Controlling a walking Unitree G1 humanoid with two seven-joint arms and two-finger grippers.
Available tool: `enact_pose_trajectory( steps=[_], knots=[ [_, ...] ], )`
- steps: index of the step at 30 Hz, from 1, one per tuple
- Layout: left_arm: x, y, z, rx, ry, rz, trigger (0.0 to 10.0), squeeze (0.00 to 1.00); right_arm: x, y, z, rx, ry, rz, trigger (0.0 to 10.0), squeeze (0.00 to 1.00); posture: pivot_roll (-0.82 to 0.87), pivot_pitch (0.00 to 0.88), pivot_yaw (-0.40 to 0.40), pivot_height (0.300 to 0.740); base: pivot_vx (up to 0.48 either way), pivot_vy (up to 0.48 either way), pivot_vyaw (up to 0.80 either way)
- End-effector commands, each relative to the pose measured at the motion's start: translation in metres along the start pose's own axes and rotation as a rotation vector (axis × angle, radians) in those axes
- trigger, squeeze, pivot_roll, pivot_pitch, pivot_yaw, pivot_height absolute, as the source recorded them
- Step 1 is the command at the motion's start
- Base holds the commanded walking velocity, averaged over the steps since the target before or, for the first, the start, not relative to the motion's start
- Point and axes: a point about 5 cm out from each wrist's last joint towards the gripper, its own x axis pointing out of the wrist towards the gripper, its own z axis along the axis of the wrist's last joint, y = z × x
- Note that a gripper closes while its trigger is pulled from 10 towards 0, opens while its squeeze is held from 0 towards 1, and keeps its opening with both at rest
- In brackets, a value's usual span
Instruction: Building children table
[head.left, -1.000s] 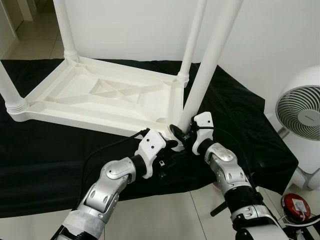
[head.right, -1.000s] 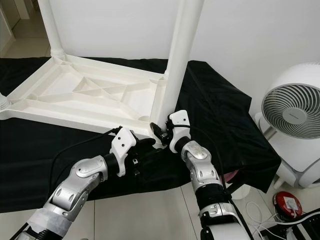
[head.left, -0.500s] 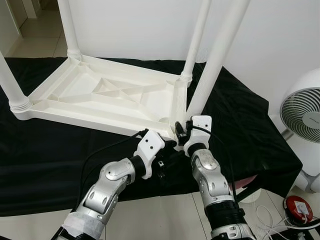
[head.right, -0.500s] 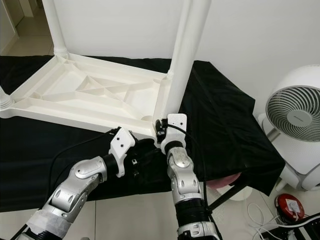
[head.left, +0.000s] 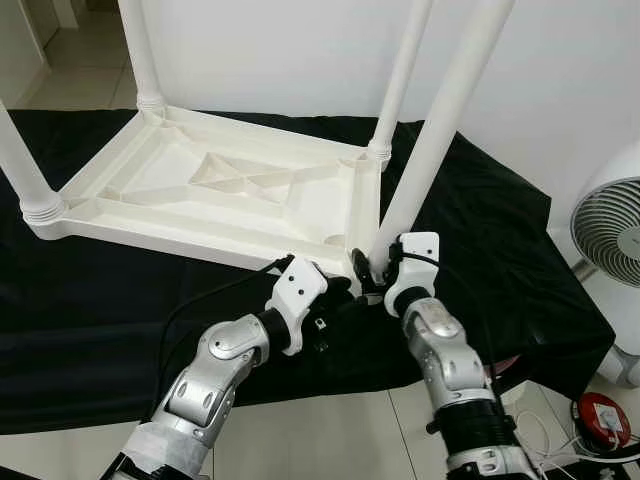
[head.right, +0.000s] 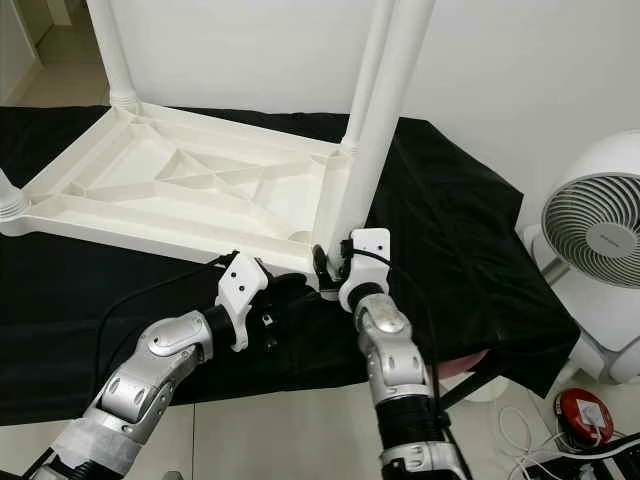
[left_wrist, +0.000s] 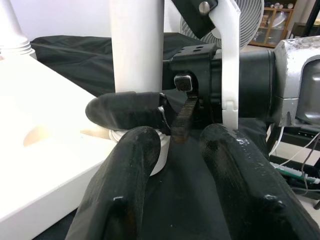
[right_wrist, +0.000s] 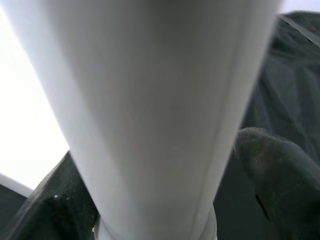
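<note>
White plastic children's table (head.left: 220, 195) lay upside down on black cloth (head.left: 90, 300), long round white leg (head.left: 440, 130) upright at near corner, right gripper (head.left: 372, 272) open around its base, left gripper (head.left: 335, 300) parted, empty, just beside.

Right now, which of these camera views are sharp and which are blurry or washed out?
Head views: evenly lit and sharp on the upturned white table and black cloth. Left wrist view: crisp on the table leg, with its own fingers soft in the foreground. Right wrist view: the leg sits too close, blurred, and the background beside it is blown out white.
</note>
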Motion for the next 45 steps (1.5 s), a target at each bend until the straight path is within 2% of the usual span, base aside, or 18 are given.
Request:
enact_pose_trajectory(
  steps=[1, 2, 3, 6, 15, 16, 17, 19, 21, 22, 23, 24, 29, 38, 39, 41, 42, 45],
  knots=[
    [0.001, -0.003, 0.0, -0.013, -0.003, -0.003, 10.0, 0.0, -0.003, -0.005, -0.012, -0.047, 0.063, 0.085, 10.0, 1.0, -0.04, 0.0, -0.093, 0.74, 0.0, 0.0, 0.0],
    [0.001, -0.003, 0.001, -0.016, -0.004, -0.004, 10.0, 0.0, -0.003, -0.007, -0.013, -0.066, 0.071, 0.155, 10.0, 0.0, -0.04, 0.0, -0.091, 0.74, 0.0, 0.0, 0.0],
    [0.001, -0.003, 0.001, -0.016, -0.004, -0.004, 10.0, 0.0, -0.003, -0.007, -0.013, -0.066, 0.071, 0.155, 10.0, 0.0, -0.04, 0.0, -0.091, 0.74, 0.0, 0.0, 0.0],
    [0.002, -0.002, 0.003, -0.012, -0.007, -0.012, 10.0, 0.0, -0.003, -0.011, -0.011, -0.172, 0.033, 0.3, 10.0, 0.0, -0.03, 0.0, -0.081, 0.74, 0.0, 0.0, 0.0],
    [0.001, 0.001, 0.005, 0.0, -0.004, -0.017, 10.0, 0.0, 0.003, -0.02, -0.007, -0.237, 0.026, 0.381, 10.0, 0.0, -0.03, 0.0, -0.07, 0.74, 0.0, 0.0, 0.0],
    [0.002, 0.003, 0.004, 0.008, -0.002, -0.019, 10.0, 0.0, 0.01, -0.027, -0.003, -0.281, 0.032, 0.386, 8.9, 0.0, -0.04, 0.0, -0.074, 0.74, 0.0, 0.0, 0.0],
    [0.004, 0.003, 0.005, 0.011, -0.004, -0.018, 10.0, 0.0, 0.012, -0.029, -0.001, -0.302, 0.035, 0.388, 6.1, 0.0, -0.03, 0.0, -0.072, 0.74, 0.0, 0.0, 0.0],
    [0.006, 0.002, 0.007, 0.007, -0.013, -0.016, 10.0, 0.0, 0.013, -0.03, 0.002, -0.305, 0.027, 0.392, 6.5, 0.0, -0.03, 0.0, -0.071, 0.74, 0.0, 0.0, 0.0],
    [0.008, 0.0, 0.009, -0.004, -0.027, -0.019, 10.0, 0.0, 0.014, -0.03, 0.003, -0.293, 0.022, 0.423, 6.4, 0.0, -0.04, 0.0, -0.073, 0.74, 0.0, 0.0, 0.0],
    [0.008, -0.001, 0.01, -0.009, -0.032, -0.023, 10.0, 0.0, 0.015, -0.03, 0.003, -0.285, 0.02, 0.44, 4.9, 0.0, -0.04, 0.0, -0.073, 0.74, 0.0, 0.0, 0.0],
    [0.008, -0.002, 0.009, -0.008, -0.029, -0.026, 10.0, 0.0, 0.015, -0.03, 0.002, -0.295, 0.019, 0.446, 4.4, 0.0, -0.04, 0.0, -0.073, 0.74, 0.0, 0.0, 0.0],
    [0.009, -0.003, 0.008, -0.008, -0.026, -0.029, 10.0, 0.0, 0.016, -0.029, 0.001, -0.279, 0.016, 0.448, 0.0, 0.0, -0.05, 0.0, -0.072, 0.74, 0.0, 0.0, 0.0],
    [0.012, -0.004, 0.007, -0.003, -0.025, -0.042, 10.0, 0.0, 0.017, -0.023, -0.008, -0.227, 0.01, 0.509, 0.0, 0.0, -0.05, 0.0, -0.072, 0.74, 0.0, 0.0, 0.0],
    [0.015, 0.0, 0.008, 0.007, -0.024, -0.048, 10.0, 0.0, 0.016, -0.017, -0.014, -0.197, -0.001, 0.522, 0.0, 0.0, -0.05, 0.0, -0.078, 0.74, 0.0, 0.0, 0.0],
    [0.015, 0.0, 0.008, 0.008, -0.024, -0.049, 10.0, 0.0, 0.014, -0.016, -0.015, -0.181, -0.007, 0.513, 3.3, 0.0, -0.05, 0.0, -0.083, 0.74, 0.0, 0.0, 0.0],
    [0.015, 0.0, 0.008, 0.008, -0.024, -0.049, 10.0, 0.0, 0.014, -0.016, -0.015, -0.181, -0.007, 0.513, 3.3, 0.0, -0.05, 0.0, -0.083, 0.74, 0.0, 0.0, 0.0],
    [0.015, 0.0, 0.008, 0.008, -0.025, -0.049, 10.0, 0.0, 0.013, -0.016, -0.016, -0.164, -0.015, 0.493, 10.0, 0.0, -0.05, 0.0, -0.085, 0.74, 0.0, 0.0, 0.0],
    [0.015, -0.001, 0.008, 0.008, -0.026, -0.049, 10.0, 0.0, 0.012, -0.017, -0.017, -0.148, -0.019, 0.467, 10.0, 0.0, -0.05, 0.0, -0.089, 0.74, 0.0, 0.0, 0.0]
  ],
)
